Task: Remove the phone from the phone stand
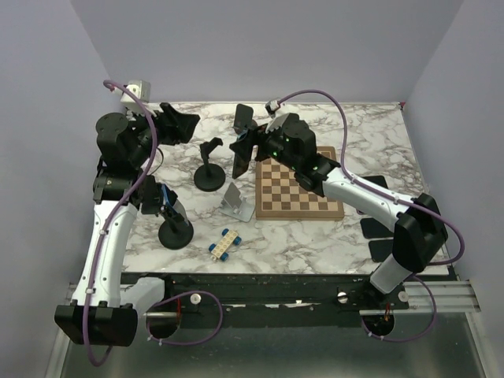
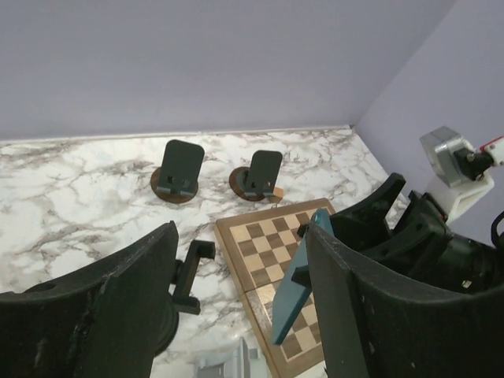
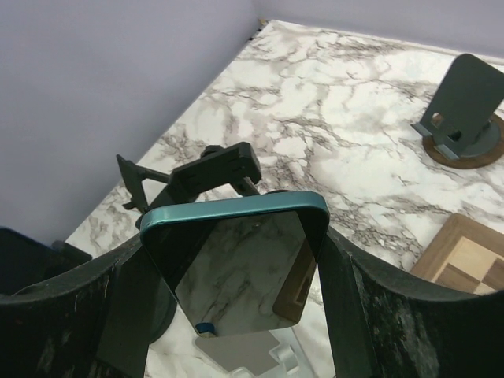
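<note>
1. The right tool [image 1: 250,143] is clamping the phone [image 3: 236,272] by its edges, holding it upright above the table [image 1: 339,236].
2. The phone is hanging just beside the phone stand [image 1: 209,169], not touching it.
3. The left tool [image 2: 236,307] is hovering with its fingers spread, holding nothing.

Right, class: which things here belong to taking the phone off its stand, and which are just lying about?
Job: phone, right claw holding it, black clamp stand.
Lying about: chessboard, blue-and-white brick, silver stand, two dark stands at the back.
</note>
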`<action>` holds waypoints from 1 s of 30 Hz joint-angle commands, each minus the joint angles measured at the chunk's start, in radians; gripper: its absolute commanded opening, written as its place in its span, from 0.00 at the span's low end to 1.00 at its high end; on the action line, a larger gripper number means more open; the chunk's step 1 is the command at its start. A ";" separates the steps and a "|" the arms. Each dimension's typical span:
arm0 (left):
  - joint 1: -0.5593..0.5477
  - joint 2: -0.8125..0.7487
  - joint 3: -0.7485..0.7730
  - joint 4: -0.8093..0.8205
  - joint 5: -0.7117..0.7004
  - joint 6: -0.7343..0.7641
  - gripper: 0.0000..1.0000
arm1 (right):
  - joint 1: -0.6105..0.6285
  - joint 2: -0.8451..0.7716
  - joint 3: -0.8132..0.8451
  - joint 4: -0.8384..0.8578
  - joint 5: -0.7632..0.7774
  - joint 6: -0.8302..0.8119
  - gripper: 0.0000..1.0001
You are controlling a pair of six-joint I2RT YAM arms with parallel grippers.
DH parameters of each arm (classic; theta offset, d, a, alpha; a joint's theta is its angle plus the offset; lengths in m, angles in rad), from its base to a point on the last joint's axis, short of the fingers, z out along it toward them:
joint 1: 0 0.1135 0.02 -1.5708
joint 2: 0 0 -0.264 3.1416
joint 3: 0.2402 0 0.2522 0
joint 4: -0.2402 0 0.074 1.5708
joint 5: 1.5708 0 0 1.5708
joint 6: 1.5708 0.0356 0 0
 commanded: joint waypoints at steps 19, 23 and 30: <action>-0.018 -0.076 -0.125 0.045 0.058 -0.023 0.74 | -0.420 -0.272 -0.332 -0.056 0.251 0.561 0.01; -0.018 -0.079 -0.127 0.047 0.058 -0.026 0.74 | -0.616 -0.301 -0.419 -0.135 0.223 0.796 0.01; -0.018 -0.069 -0.135 0.063 0.076 -0.047 0.74 | -0.797 -0.195 -0.311 -0.408 0.207 0.946 0.01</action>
